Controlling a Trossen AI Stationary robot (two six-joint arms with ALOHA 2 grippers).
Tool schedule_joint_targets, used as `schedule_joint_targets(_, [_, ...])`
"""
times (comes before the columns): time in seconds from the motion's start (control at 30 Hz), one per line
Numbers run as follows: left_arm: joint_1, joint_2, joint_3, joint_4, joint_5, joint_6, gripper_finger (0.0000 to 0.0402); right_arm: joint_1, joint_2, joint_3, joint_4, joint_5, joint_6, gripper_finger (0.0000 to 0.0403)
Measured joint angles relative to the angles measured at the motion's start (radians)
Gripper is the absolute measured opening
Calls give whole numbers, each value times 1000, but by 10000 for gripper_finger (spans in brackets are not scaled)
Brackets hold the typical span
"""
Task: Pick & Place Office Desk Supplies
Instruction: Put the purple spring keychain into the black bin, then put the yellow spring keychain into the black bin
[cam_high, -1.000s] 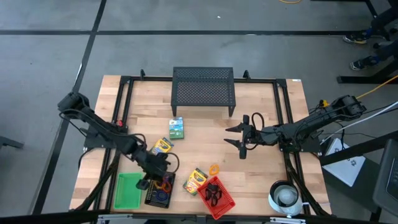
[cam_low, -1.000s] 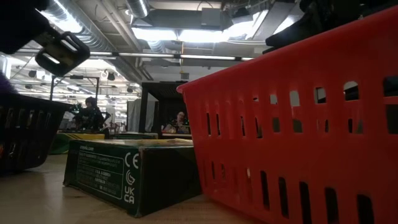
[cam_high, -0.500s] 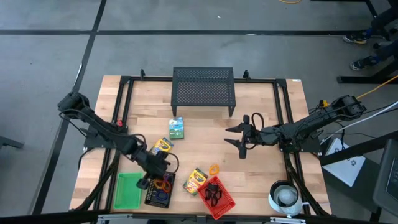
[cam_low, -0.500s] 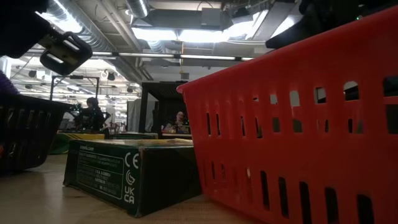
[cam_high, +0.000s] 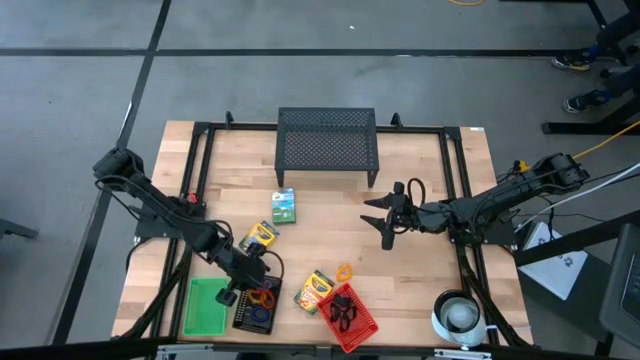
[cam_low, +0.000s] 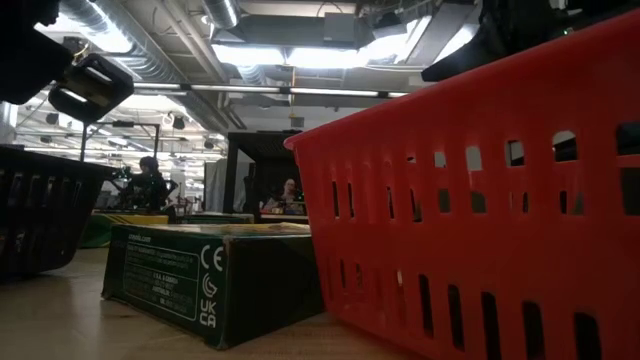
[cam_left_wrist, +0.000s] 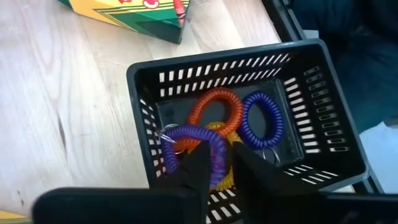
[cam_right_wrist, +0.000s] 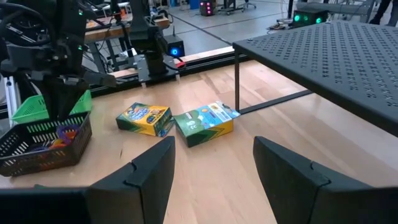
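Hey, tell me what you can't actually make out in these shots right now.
- Red basket contents: high view shows only a dark tangle, too small; low view shows just its wall.
- Yellow ring: left wrist view, mostly buried under the purple ring and orange ring.
- Black basket near corner: partly hidden behind the left gripper.

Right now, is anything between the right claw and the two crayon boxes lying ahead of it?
Nothing visible. Bare wood lies between the open right claw and the green crayon box and yellow crayon box; the mesh stand's leg stands off to one side.
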Motion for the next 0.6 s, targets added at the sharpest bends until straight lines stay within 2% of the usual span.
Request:
schedule_joint_targets(0.2, [-16, 0, 0, -17, -7, -62, 120, 0, 0, 0, 0, -3, 0, 219])
schedule_joint_targets(0.4, [-19, 0, 0, -21, -21, -80, 151, 0, 0, 0, 0, -3, -1, 219])
schedule_joint_targets(0.6, [-16, -32, 0, -20, -148, -5, 159, 0, 0, 0, 21, -3, -41, 219])
